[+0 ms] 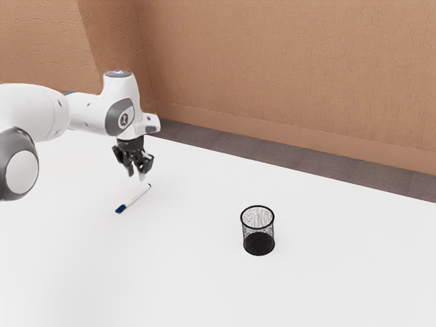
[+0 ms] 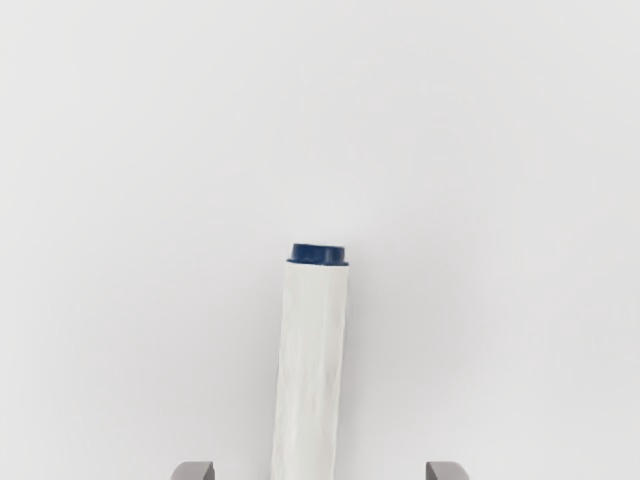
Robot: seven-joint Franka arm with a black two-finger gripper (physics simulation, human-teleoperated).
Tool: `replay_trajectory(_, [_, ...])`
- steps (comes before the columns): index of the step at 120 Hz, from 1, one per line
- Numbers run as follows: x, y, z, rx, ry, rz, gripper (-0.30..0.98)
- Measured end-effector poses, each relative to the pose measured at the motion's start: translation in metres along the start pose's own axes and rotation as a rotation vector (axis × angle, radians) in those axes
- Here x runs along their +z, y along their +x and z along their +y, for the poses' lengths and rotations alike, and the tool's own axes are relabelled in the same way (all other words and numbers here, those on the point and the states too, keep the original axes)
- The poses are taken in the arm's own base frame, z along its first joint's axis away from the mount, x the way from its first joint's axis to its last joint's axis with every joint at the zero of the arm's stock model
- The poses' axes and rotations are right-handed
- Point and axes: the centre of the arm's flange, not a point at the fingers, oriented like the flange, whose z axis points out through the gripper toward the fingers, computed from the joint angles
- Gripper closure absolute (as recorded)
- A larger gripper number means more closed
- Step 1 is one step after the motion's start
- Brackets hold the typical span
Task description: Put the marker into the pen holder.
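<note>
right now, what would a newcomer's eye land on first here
Probably the big white arm, reaching in from the exterior view's left, its black gripper open above the blue-capped marker lying on the white table. Next, the black mesh pen holder stands upright on the table, toward the exterior view's right from the marker.

White arm | grey joint rings | rounded housings | black pincer [image 1: 137, 176]

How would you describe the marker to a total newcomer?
On the white table, beneath the open tool, lies a slim white marker, dark blue at both ends. It lies flat, unlike the upright black mesh pen holder.
</note>
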Motion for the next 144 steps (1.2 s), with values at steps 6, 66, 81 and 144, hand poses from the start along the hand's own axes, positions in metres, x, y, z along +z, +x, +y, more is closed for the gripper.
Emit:
replay_trajectory(6, [0.015,0.005,0.0,-0.002,-0.001,-0.011,0.47])
replay_trajectory(66, [0.068,0.014,0.005,-0.01,-0.003,-0.057,0.49])
replay_trajectory(81, [0.073,0.014,0.006,-0.012,-0.004,-0.062,0.55])
replay_trajectory(144, [-0.131,0.022,0.156,0.155,-0.017,0.221,0.78])
